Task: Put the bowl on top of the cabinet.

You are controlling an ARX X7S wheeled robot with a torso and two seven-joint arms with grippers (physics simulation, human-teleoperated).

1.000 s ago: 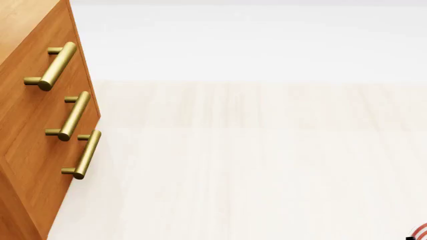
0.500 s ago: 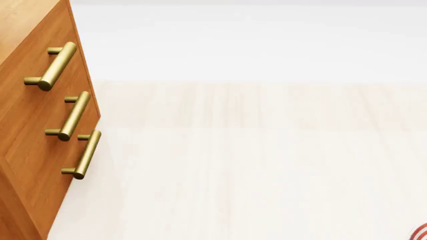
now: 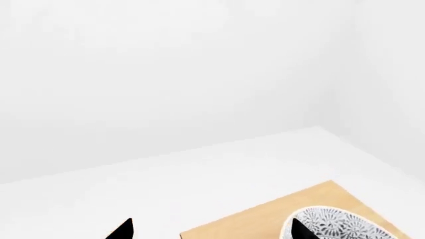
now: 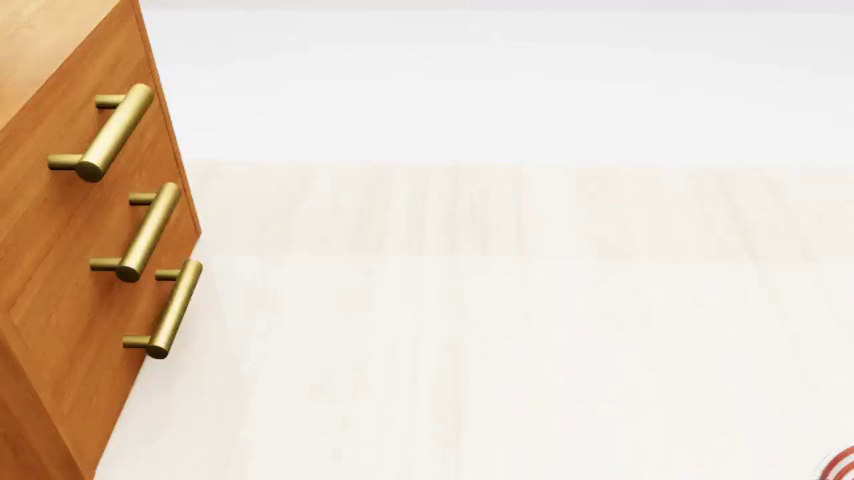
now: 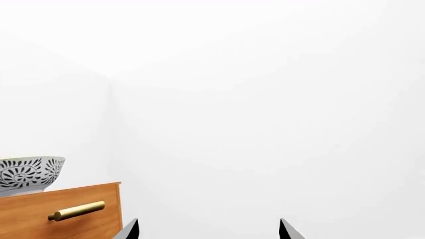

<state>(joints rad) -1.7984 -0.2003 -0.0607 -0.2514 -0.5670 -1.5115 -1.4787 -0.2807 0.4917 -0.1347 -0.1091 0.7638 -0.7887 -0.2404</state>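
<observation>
The bowl [image 3: 340, 223], grey floral with a pale rim, stands upright on the cabinet's orange-brown top [image 3: 259, 219] in the left wrist view. My left gripper [image 3: 211, 231] is open above that top. One dark fingertip [image 3: 299, 231] overlaps the bowl's near side, and I cannot tell whether they touch. The right wrist view shows the bowl [image 5: 30, 172] from the side, resting on the cabinet [image 5: 27, 206] above a brass handle. My right gripper [image 5: 208, 230] is open and empty, off to the side of the cabinet. In the head view only the cabinet front [image 4: 67, 270] appears; the bowl and both grippers are outside it.
Three brass bar handles [image 4: 118, 130] stick out from the drawer fronts. Pale wood floor [image 4: 507, 330] stretches to a white wall. An edge of a plate with red rings [image 4: 842, 463] shows at the head view's bottom right corner.
A small dark part beside the ringed plate at the head view's bottom right corner has slipped out of view. The cabinet and floor look the same.
</observation>
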